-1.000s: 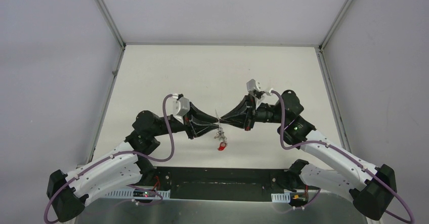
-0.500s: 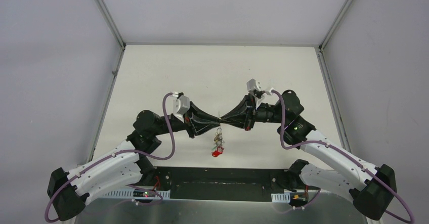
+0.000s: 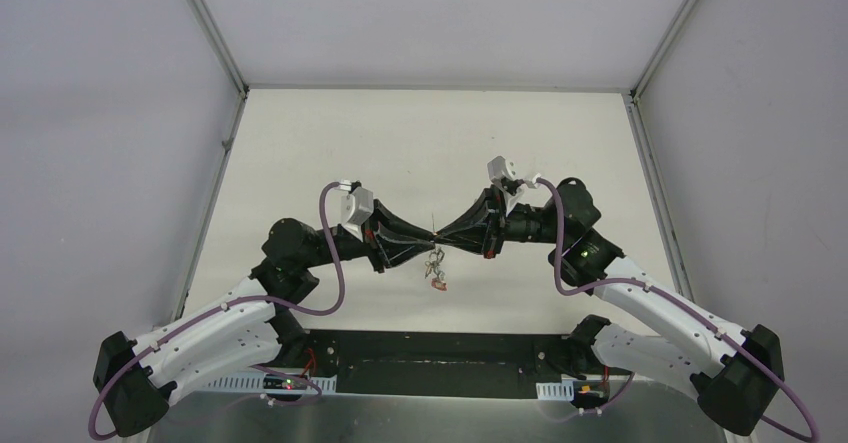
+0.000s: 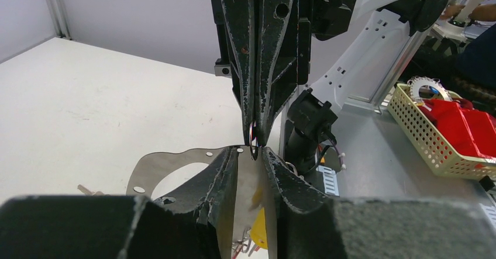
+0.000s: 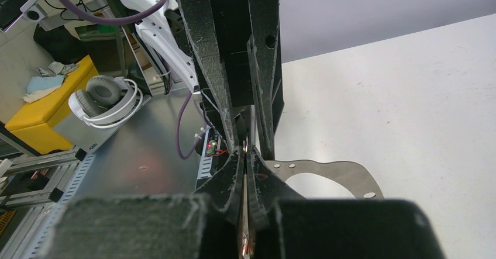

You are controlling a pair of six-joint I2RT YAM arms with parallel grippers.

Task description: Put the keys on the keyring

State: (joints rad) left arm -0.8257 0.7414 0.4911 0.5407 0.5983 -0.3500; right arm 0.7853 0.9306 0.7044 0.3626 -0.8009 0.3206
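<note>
keys (image 3: 437, 269) just below left pincer (image 3: 429, 240) and right pincer (image 3: 441, 240)

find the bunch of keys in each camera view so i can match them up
top external: centre, bunch of keys dangling just below where the hands meet.
left wrist: bottom centre, through the gap between its own fingers, yellow tag showing.
right wrist: bottom centre, only a sliver between its shut fingers.
shared landmark: left hand and right hand meeting tip to tip.

Keys (image 3: 436, 261) shiny silvery metal; red tag (image 3: 440, 285) plastic; table (image 3: 330, 153) matt white, lightly scuffed.
</note>
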